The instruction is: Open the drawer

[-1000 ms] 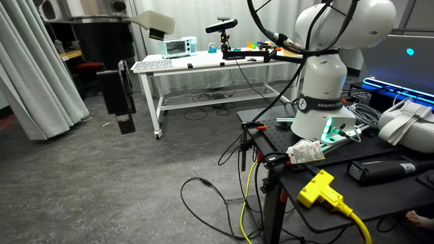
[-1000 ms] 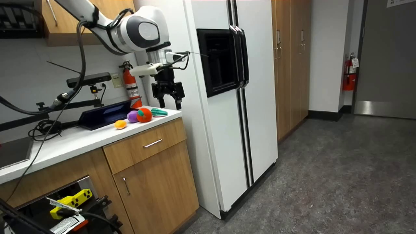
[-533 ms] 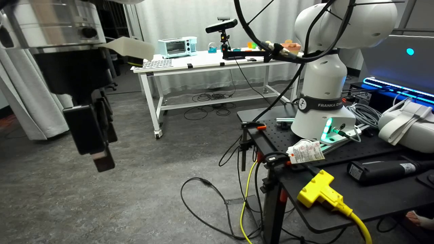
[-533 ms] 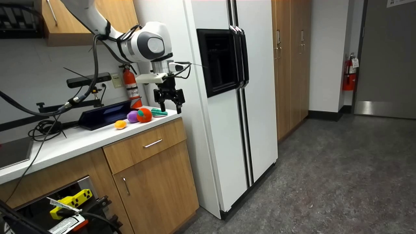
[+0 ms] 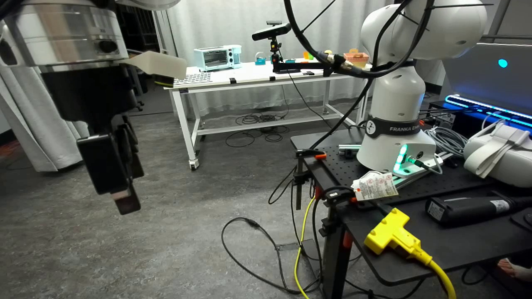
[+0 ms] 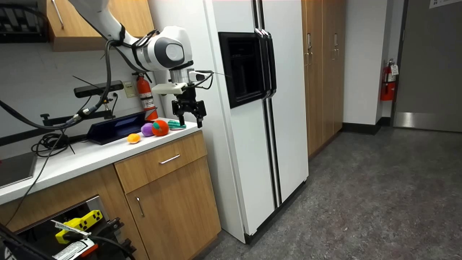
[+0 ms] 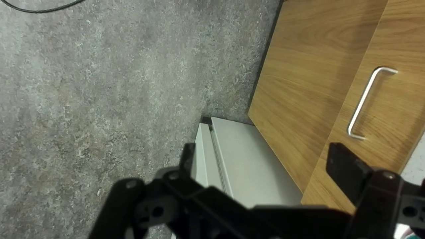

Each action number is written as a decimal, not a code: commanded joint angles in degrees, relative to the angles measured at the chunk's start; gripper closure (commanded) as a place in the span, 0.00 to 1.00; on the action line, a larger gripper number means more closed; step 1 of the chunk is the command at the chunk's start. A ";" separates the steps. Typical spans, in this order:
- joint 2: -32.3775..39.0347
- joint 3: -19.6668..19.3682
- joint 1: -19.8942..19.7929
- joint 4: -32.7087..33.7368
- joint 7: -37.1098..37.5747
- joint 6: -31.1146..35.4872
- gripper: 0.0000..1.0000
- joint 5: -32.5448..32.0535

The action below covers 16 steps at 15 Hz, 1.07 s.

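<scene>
The claw [image 6: 191, 122] hangs near the corner of the worktop [image 6: 92, 152], gaping wide with nothing in its grip. Beneath the worktop's front edge sits the closed drawer [image 6: 144, 171]; its handle [image 7: 363, 100], parallel to that edge, lies lower than the claw, farther from the corner.

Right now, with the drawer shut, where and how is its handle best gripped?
Probably mid-bar: take the silver handle from in front of the drawer, gripping above and below. It is a slim bar running along the drawer's front, standing off it on bent ends. The open gripper points mostly down, so it would likely need tilting.
</scene>
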 commanded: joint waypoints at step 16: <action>23.24 8.92 -1.55 13.60 -12.90 6.91 0.00 15.46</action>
